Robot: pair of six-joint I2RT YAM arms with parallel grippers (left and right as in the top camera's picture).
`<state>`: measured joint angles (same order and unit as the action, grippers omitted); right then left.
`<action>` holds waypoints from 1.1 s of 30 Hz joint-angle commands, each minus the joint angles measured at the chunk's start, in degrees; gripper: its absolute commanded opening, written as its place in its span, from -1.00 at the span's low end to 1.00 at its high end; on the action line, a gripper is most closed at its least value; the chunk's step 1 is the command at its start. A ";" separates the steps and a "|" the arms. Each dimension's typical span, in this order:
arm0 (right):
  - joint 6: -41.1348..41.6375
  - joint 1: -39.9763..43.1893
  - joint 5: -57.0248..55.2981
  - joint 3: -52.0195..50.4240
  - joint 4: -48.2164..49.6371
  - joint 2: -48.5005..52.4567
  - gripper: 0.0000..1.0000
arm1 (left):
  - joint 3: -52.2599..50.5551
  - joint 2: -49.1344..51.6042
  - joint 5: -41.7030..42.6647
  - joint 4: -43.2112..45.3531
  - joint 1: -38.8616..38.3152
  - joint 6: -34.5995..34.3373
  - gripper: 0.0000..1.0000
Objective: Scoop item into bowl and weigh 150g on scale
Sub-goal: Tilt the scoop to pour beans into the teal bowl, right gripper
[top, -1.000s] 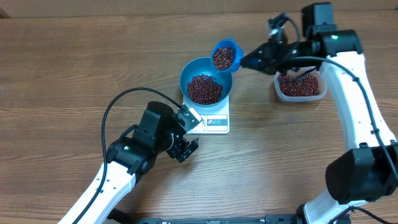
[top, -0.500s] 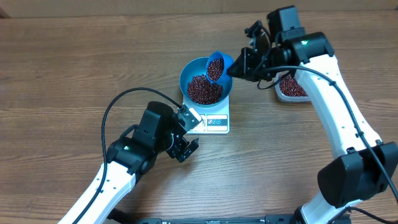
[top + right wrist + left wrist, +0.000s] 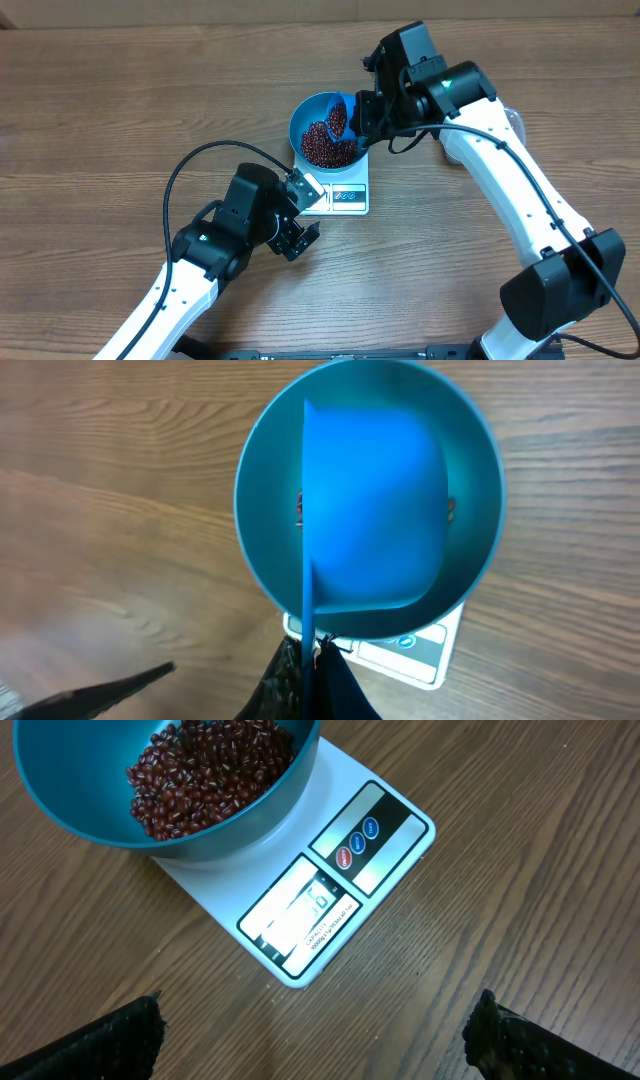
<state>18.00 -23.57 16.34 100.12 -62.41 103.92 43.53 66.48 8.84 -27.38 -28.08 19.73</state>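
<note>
Bowl [image 3: 308, 110] just below right end effector [image 3: 360, 108]

the round deep blue bowl [image 3: 303, 112] sits on the far part of the flat white square digital scale [image 3: 347, 197], whose display [image 3: 295, 910] and buttons [image 3: 362, 840] lie along its near edge. small dark red-brown beans [image 3: 320, 150] lie heaped inside the bowl. a small blue plastic scoop [image 3: 337, 116] tilts above the bowl's right side.

We can't read the scale [image 3: 392, 858] display, blurred; bowl [image 3: 70, 800] cut off upper left; right wrist: scoop [image 3: 375, 510] hides nearly all beans [image 3: 210, 770].
</note>
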 commanded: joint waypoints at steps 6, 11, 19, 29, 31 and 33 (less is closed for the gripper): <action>0.24 -2.29 -9.11 1.64 0.66 -1.68 -0.93 | -0.35 -0.57 0.87 0.17 0.31 0.85 0.99; 0.24 -4.46 -14.05 1.64 0.63 -1.68 -0.92 | -0.35 -0.57 0.87 0.20 0.31 0.85 0.99; 0.24 -7.50 -18.51 1.64 0.66 -1.68 -0.93 | -0.35 -0.57 0.87 0.17 0.31 0.85 0.99; 0.24 -7.87 -19.28 1.64 0.63 -1.68 -0.93 | -0.35 -0.57 0.87 0.17 0.31 0.85 0.99; 0.24 -7.87 -19.30 1.64 0.63 -1.68 -0.93 | -0.35 -0.57 0.87 0.17 0.31 0.85 0.99; 0.24 -7.87 -19.30 1.64 0.63 -1.68 -0.92 | -0.35 -0.57 0.87 0.17 0.31 0.85 0.99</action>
<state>18.00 -31.18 -1.96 100.12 -62.22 103.92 43.53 66.48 8.84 -27.40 -28.08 19.73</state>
